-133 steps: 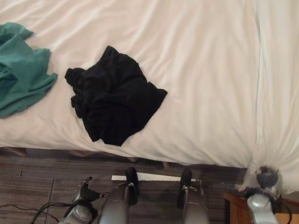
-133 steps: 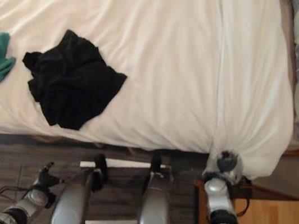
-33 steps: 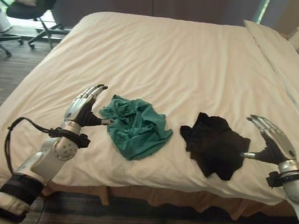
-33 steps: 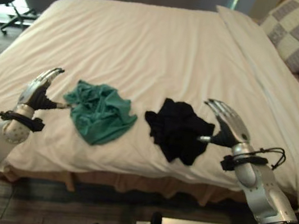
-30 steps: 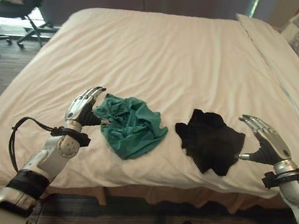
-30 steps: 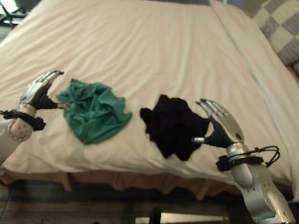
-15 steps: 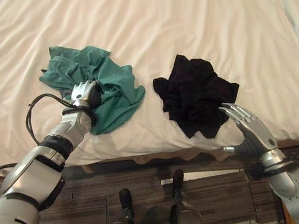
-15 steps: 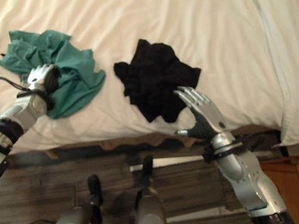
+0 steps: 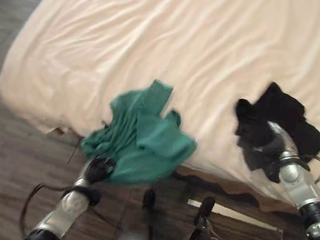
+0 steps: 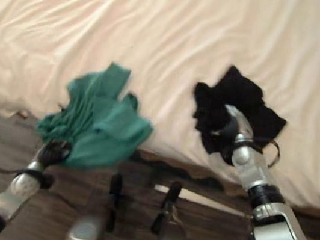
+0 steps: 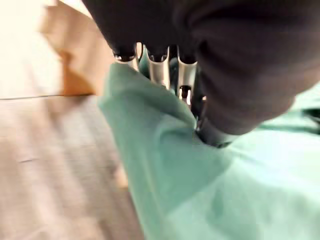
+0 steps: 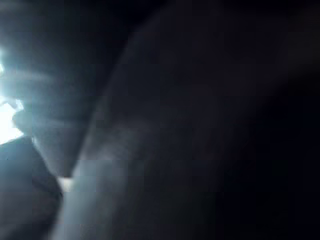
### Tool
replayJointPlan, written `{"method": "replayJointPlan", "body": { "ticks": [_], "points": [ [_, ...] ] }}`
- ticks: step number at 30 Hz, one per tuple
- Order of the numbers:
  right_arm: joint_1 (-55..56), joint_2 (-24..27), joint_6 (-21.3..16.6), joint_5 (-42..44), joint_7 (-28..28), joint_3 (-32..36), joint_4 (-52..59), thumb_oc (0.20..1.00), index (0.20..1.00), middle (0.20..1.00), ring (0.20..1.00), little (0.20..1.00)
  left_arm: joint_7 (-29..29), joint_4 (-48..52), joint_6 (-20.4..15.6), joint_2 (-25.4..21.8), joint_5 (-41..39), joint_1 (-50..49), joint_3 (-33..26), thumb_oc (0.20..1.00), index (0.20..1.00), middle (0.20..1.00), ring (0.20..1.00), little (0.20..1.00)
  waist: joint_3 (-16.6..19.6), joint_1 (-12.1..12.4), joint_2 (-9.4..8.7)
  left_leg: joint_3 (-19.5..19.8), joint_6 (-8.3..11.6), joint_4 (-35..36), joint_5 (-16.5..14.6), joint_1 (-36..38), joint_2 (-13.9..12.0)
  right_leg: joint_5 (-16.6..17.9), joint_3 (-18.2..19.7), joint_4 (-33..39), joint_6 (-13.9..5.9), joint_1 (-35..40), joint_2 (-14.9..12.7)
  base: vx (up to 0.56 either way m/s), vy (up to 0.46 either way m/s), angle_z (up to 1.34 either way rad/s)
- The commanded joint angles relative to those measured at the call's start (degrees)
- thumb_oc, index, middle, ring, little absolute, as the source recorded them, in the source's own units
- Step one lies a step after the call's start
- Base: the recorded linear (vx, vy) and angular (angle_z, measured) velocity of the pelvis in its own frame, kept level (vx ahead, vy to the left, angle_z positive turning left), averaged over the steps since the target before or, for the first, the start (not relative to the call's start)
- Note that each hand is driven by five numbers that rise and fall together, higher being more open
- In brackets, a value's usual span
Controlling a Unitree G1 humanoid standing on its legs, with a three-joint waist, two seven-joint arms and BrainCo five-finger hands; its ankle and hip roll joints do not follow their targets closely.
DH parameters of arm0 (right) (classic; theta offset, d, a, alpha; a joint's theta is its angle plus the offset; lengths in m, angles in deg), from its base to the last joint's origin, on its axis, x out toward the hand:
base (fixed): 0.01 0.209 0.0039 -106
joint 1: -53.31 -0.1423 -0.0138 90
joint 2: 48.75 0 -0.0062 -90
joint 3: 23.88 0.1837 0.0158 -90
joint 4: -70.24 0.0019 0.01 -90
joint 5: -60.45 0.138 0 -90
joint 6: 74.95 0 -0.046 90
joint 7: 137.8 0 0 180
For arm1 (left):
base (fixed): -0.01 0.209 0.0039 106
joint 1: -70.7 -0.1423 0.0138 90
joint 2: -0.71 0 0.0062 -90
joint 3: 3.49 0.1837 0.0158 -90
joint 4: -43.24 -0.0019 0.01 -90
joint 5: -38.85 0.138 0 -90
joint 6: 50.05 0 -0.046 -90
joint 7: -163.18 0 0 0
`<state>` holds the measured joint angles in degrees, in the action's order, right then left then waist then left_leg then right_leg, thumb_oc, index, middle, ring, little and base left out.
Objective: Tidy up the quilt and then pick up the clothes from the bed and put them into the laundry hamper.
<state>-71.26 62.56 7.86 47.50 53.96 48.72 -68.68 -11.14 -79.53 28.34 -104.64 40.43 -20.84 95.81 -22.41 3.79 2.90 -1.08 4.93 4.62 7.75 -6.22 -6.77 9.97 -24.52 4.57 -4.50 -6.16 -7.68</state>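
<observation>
The quilt [image 9: 180, 32] lies smooth, the left hand [image 9: 98, 170] grasps the green shirt [image 9: 142, 138] at lower centre, the right hand [image 9: 274, 140] presses into the black garment [image 9: 281, 124] (its grip I cannot tell), and no hamper work is done.

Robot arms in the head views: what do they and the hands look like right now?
Both arms are silver-grey with rounded shells and black bands at the joints. The left hand and right hand show silver fingers; a dark ribbed cover wraps each hand's palm and thumb base. In the left wrist view, the silver fingers emerge from beneath that dark cover.
</observation>
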Motion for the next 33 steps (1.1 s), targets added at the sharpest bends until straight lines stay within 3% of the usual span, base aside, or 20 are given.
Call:
{"method": "replayJointPlan", "body": {
  "ticks": [1, 8, 9, 10, 11, 12, 13, 17, 18, 20, 21, 22, 23, 24, 25, 27, 28, 29, 32, 33],
  "points": [
    [2.1, -3.1, 5.0, 13.0, -6.7, 0.5, -11.5, 0.200, 0.200, 0.200, 0.200, 0.200, -2.6, -0.8, -0.2, -5.0, -6.6, -3.5, -3.6, 0.200, 0.200, 0.200, 0.200, 0.200, 1.1, 4.6, -0.08, 1.6, 2.56, -1.5, -3.1, -3.9, -1.5, -15.0, -1.2, -13.5, -2.88, -2.3, -6.4, 0.03, -0.104, 0.90],
    [10.9, -12.5, 3.3, 22.0, -11.1, 2.2, -11.7, 0.200, 0.200, 0.200, 0.200, 0.200, -6.0, -2.7, 0.5, -2.3, -14.0, -7.1, -8.4, 0.200, 0.200, 0.200, 0.200, 0.200, 2.6, 7.1, 0.14, 4.3, 4.00, -2.0, -4.0, -2.4, -2.2, -18.4, -4.0, -12.0, -2.31, 3.1, -4.6, 0.07, -0.089, 0.44],
    [15.3, -16.3, 2.5, 20.6, -12.4, 0.0, -8.1, 0.200, 0.200, 0.200, 0.200, 0.200, -5.8, -1.7, 0.4, -0.4, -16.5, -5.4, -9.0, 0.200, 0.200, 0.200, 0.200, 0.200, 2.8, 7.4, -0.23, 0.6, 4.37, -4.1, -3.3, -4.2, -2.0, -18.8, -7.5, -9.6, -1.81, 6.0, -4.9, 0.00, -0.092, 0.26],
    [15.5, -16.4, 2.6, 20.6, -12.4, -0.1, -7.9, 0.200, 0.200, 0.200, 0.200, 0.200, -5.8, -1.7, 0.4, -0.5, -16.6, -5.6, -9.0, 0.200, 0.200, 0.200, 0.200, 0.200, 2.8, 7.1, -0.26, 0.9, 4.39, -4.4, -3.4, -4.3, -1.9, -18.8, -7.8, -9.3, -1.82, 6.3, -4.8, -0.05, -0.073, 0.63],
    [16.3, -17.8, 2.1, 20.3, -12.2, -1.1, -6.1, 0.200, 0.200, 0.200, 0.200, 0.200, -5.3, -1.2, 0.2, 0.7, -18.1, -4.4, -9.3, 0.200, 0.200, 0.200, 0.200, 0.200, 2.9, 6.6, -0.69, -4.7, 3.86, -5.8, -3.1, -4.9, -2.6, -18.4, -9.8, -8.2, -1.71, 7.5, -4.9, -0.05, -0.001, 0.87],
    [16.4, -19.9, 1.9, 21.0, -12.2, -1.8, -5.0, 0.200, 0.200, 0.200, 0.200, 0.200, -4.5, -1.0, -0.1, 2.0, -19.4, -3.0, -9.2, 0.200, 0.200, 0.200, 0.200, 0.200, 3.3, 5.4, -1.06, -12.5, 3.47, -6.8, -2.7, -5.0, -4.3, -18.1, -11.7, -7.4, -1.62, 8.7, -4.8, -0.06, 0.064, 1.31],
    [15.7, -23.8, 1.3, 23.7, -12.6, -4.3, -2.4, 0.200, 0.200, 0.200, 0.200, 0.200, -3.2, -0.7, -0.8, 4.5, -22.2, -1.1, -8.3, 0.200, 0.200, 0.200, 0.200, 0.200, 5.1, 4.1, -1.45, -24.4, 2.25, -7.3, -3.6, -3.1, -7.4, -17.4, -15.2, -6.6, -1.36, 10.4, -4.8, 0.03, 0.128, 1.06],
    [16.0, -27.9, 0.9, 29.0, -14.8, -9.0, 4.8, 0.200, 0.200, 0.200, 0.200, 0.200, -3.3, -0.7, -1.3, 7.8, -27.8, -1.1, -7.9, 0.200, 0.200, 0.200, 0.200, 0.200, 8.3, 3.7, -3.71, -26.6, 1.28, -7.3, -4.6, 0.1, -6.4, -16.5, -16.3, -7.3, -1.94, 13.0, -5.5, 0.21, 0.217, 1.18],
    [17.9, -29.8, 0.5, 32.5, -17.8, -10.6, 9.8, 0.200, 0.200, 0.200, 0.200, 0.200, -3.8, 0.6, -1.5, 8.2, -28.3, -1.9, -7.3, 0.200, 0.200, 0.200, 0.200, 0.200, 8.7, 4.3, -5.50, -26.4, -0.96, -8.4, -7.2, 0.9, -4.8, -15.8, -17.3, -14.2, -2.65, 12.4, -8.2, 0.17, 0.286, 0.15],
    [18.5, -30.9, 0.5, 33.4, -18.5, -10.8, 11.0, 0.200, 0.200, 0.200, 0.200, 0.200, -4.4, 2.1, -1.4, 7.6, -27.7, -2.7, -6.9, 0.200, 0.200, 0.200, 0.200, 0.200, 8.6, 4.7, -6.17, -25.8, -2.47, -9.0, -9.1, 1.3, -3.3, -14.7, -18.0, -20.0, -4.60, 11.8, -11.4, 0.19, 0.326, 0.44],
    [20.1, -31.2, 0.8, 33.5, -17.8, -10.1, 11.8, 0.200, 0.200, 0.200, 0.200, 0.200, -4.6, 4.9, -1.2, 7.0, -25.2, -3.2, -5.9, 0.200, 0.200, 0.200, 0.200, 0.200, 7.8, 4.3, -6.26, -22.5, -4.83, -9.0, -11.6, 2.3, -0.2, -7.1, -15.6, -29.8, -8.94, 10.1, -16.6, 0.15, 0.260, 1.15],
    [20.1, -31.2, 0.8, 33.4, -17.8, -10.1, 11.9, 0.200, 0.200, 0.200, 0.200, 0.200, -4.6, 5.0, -1.1, 7.0, -25.1, -3.2, -5.9, 0.200, 0.200, 0.200, 0.200, 0.200, 7.8, 4.3, -6.35, -22.5, -4.97, -9.0, -11.6, 2.2, 0.0, -7.1, -15.6, -30.0, -8.99, 10.1, -16.9, 0.22, 0.300, 2.04],
    [21.6, -30.2, 0.5, 36.2, -16.3, -7.7, 11.5, 0.200, 0.200, 0.200, 0.200, 0.200, -3.6, 6.7, -1.0, 6.1, -23.7, -1.5, -4.0, 0.200, 0.200, 0.200, 0.200, 0.200, 6.3, 4.1, -5.72, -16.8, -5.85, -7.4, -10.9, 2.1, 0.7, -8.8, -6.3, -33.8, -8.64, 5.7, -13.0, 0.06, 0.058, 1.95],
    [21.6, -30.2, 0.5, 36.2, -16.3, -7.6, 11.5, 0.200, 0.200, 0.200, 0.200, 0.200, -3.6, 6.7, -1.0, 6.1, -23.7, -1.4, -3.9, 0.200, 0.200, 0.200, 0.200, 0.200, 6.3, 4.2, -5.67, -16.8, -5.83, -7.4, -10.8, 2.0, 0.6, -8.8, -6.3, -33.8, -8.60, 5.6, -13.0, 0.08, 0.035, 2.51],
    [24.5, -28.5, -0.2, 40.9, -14.6, -2.2, 11.4, 0.200, 0.200, 0.200, 0.200, 0.200, -3.4, 6.2, -0.9, 7.4, -23.4, 1.4, -1.4, 0.200, 0.200, 0.200, 0.200, 0.200, 5.2, 3.5, -4.68, -9.2, -5.55, -5.5, -8.4, 0.9, 1.9, -12.4, 1.6, -30.3, -8.29, 0.7, -5.8, 0.09, -0.023, 2.09],
    [28.5, -26.9, -1.0, 41.0, -13.0, 3.1, 12.2, 0.200, 0.200, 0.200, 0.200, 0.200, -3.9, 5.0, -0.9, 7.6, -22.3, 2.0, -0.8, 0.200, 0.200, 0.200, 0.200, 0.200, 5.2, 2.5, -4.00, -2.5, -4.96, -4.6, -8.8, 0.6, 3.1, -15.4, 3.1, -25.1, -7.04, 1.3, -4.7, 0.16, -0.042, 3.10],
    [28.5, -26.9, -1.0, 41.0, -13.0, 3.1, 12.2, 0.200, 0.200, 0.200, 0.200, 0.200, -3.9, 5.0, -0.9, 7.6, -22.3, 2.0, -0.8, 0.200, 0.200, 0.200, 0.200, 0.200, 5.4, 2.4, -3.89, -2.3, -4.93, -4.6, -8.7, 0.4, 3.1, -15.2, 2.8, -24.8, -6.99, 1.3, -4.6, 0.32, -0.116, 3.76],
    [33.4, -26.0, -1.7, 39.7, -11.1, 8.0, 14.6, 0.200, 0.200, 0.200, 0.200, 0.200, -3.4, 3.8, -0.7, 7.5, -19.7, 1.8, -0.1, 0.200, 0.200, 0.200, 0.200, 0.200, 6.1, 0.9, -3.61, 4.3, -4.21, -3.9, -8.5, 0.7, 4.1, -16.8, 8.7, -16.9, -4.95, 0.9, -3.5, 0.30, -0.100, 2.85],
    [36.7, -25.8, -2.7, 37.4, -7.4, 12.8, 16.5, 0.200, 0.200, 0.200, 0.200, 0.200, -2.2, 2.6, -0.2, 9.0, -17.9, 1.8, -0.6, 0.200, 0.200, 0.200, 0.200, 0.200, 6.8, -0.4, -3.80, 10.3, -3.53, -3.2, -9.2, 1.7, 6.0, -12.7, 14.5, -8.3, -5.95, 1.0, -3.0, 0.22, -0.154, 2.11],
    [36.1, -25.3, -3.0, 34.1, -4.8, 13.9, 13.6, 0.200, 0.200, 0.200, 0.200, 0.200, -0.1, -2.1, 1.7, 9.6, -17.8, 1.5, -2.8, 0.200, 0.200, 0.200, 0.200, 0.200, 6.8, -0.2, -3.80, 10.7, -3.68, -3.7, -9.8, 2.0, 5.9, -11.1, 13.8, -6.7, -6.01, 1.1, -3.6, 0.20, -0.209, 2.04]
  ]
}}
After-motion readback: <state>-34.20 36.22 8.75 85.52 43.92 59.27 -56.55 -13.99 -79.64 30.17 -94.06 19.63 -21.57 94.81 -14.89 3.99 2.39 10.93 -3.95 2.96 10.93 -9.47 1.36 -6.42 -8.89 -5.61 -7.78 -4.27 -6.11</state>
